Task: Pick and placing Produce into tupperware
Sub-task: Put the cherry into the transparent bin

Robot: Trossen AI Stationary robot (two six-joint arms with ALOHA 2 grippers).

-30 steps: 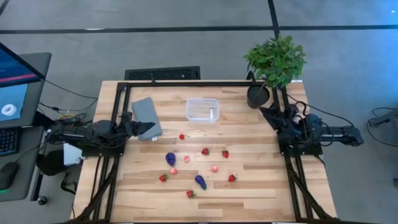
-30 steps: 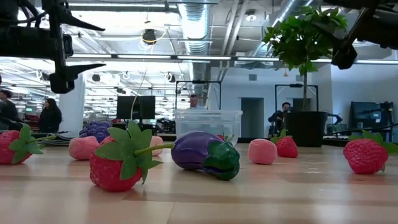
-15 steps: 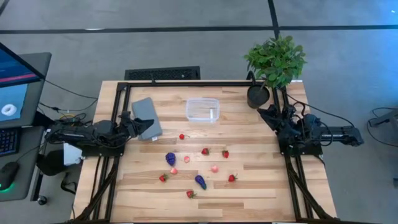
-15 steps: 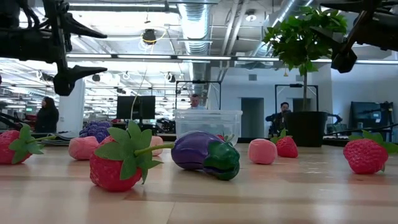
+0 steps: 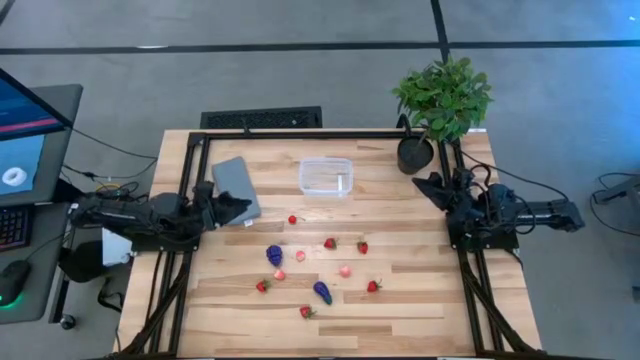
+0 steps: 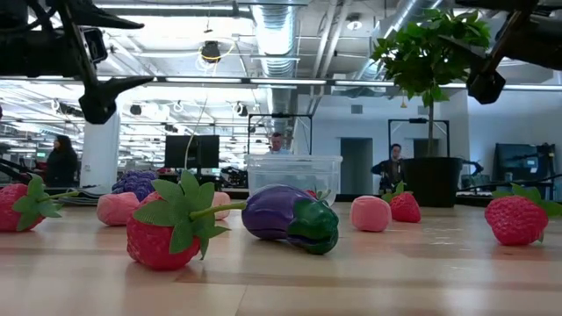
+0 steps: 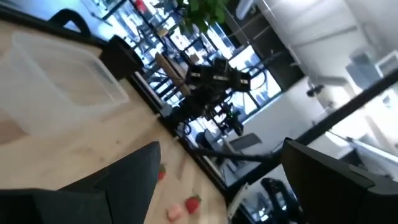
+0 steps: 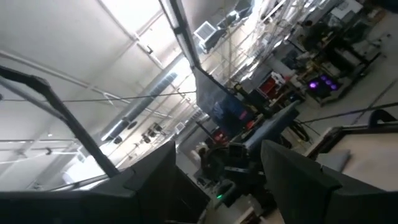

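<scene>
Over the last second the left gripper (image 5: 238, 206), jaws apart and empty, has turned slightly over the grey lid (image 5: 236, 187), while the produce (image 5: 320, 267) stays scattered mid-table, the tupperware (image 5: 326, 177) empty, and the right gripper (image 5: 424, 183) waits open, so no pick has begun.

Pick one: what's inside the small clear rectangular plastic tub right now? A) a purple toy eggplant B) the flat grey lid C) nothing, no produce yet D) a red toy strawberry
C: in the high view the small clear rectangular plastic tub shows only bare wood through its base, while the tiny toy fruits and vegetables all lie scattered on the table in front of it.
</scene>
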